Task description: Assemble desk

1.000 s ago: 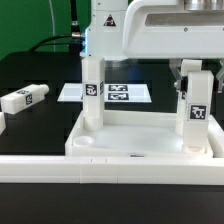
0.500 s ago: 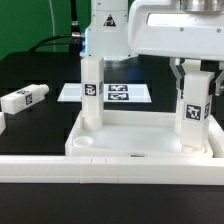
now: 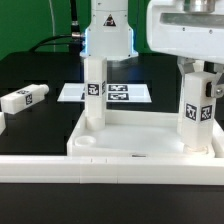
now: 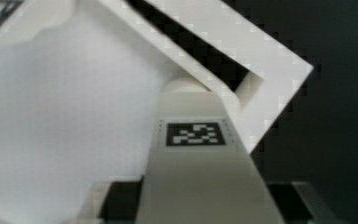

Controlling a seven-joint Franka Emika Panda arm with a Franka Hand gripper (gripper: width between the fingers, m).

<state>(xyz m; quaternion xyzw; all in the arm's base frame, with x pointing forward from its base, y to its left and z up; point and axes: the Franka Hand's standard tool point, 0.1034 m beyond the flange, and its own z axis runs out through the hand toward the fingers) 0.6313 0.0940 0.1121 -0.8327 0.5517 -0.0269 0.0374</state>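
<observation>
The white desk top [image 3: 140, 150] lies at the front of the table with its rim up. One white leg [image 3: 93, 95] stands upright in its far corner on the exterior view's left. A second leg [image 3: 195, 115] stands upright in the corner on the exterior view's right. My gripper [image 3: 197, 85] is shut on this leg near its top. In the wrist view the tagged leg [image 4: 202, 150] runs down between my gripper's [image 4: 208, 200] dark pads to the desk top [image 4: 51, 120]. A third leg [image 3: 22, 98] lies loose on the exterior view's left. A fourth leg stands upright behind the held leg, partly hidden.
The marker board [image 3: 125, 93] lies flat behind the desk top, by the robot base [image 3: 108, 40]. The black table [image 3: 40, 125] runs on in front of the desk top, past the white rail.
My hand has turned above the right leg. The leg has stayed upright in its corner. The desk top and its left leg have shifted slightly to the right.
</observation>
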